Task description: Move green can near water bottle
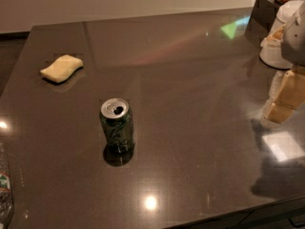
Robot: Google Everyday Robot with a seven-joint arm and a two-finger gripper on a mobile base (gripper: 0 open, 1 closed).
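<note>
The green can (116, 125) stands upright on the dark table (190, 80), left of the middle, its silver top with the opening facing up. The water bottle (4, 190) lies at the table's lower left edge, mostly cut off by the frame; only its clear crinkled side and a bit of its label show. My gripper (282, 104) hangs at the far right well above the table, far from the can, with nothing seen in it.
A pale yellow sponge (62, 68) lies at the back left. White parts of my arm (281, 42) and a dark box (262, 11) stand at the back right. The table's front edge runs along the bottom right.
</note>
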